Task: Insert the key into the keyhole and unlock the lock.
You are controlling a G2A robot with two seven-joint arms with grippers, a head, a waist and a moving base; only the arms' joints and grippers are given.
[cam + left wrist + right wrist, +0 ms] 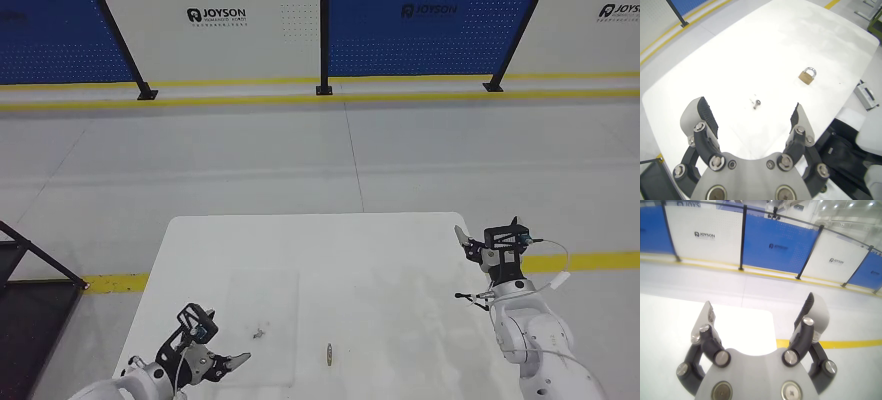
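Tallied at the table: few kinds, small numbers.
Counted one key [757,103], one brass padlock [807,76] and one white table [380,260]; counted two grippers, the left gripper [749,103] and the right gripper [759,299], each with two fingers [706,111], four altogether; from the top view, made out three black fence posts [323,45] beyond the table.

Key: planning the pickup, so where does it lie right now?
The key lies on the white table just ahead of the open left gripper, with the padlock farther toward the robot's right.
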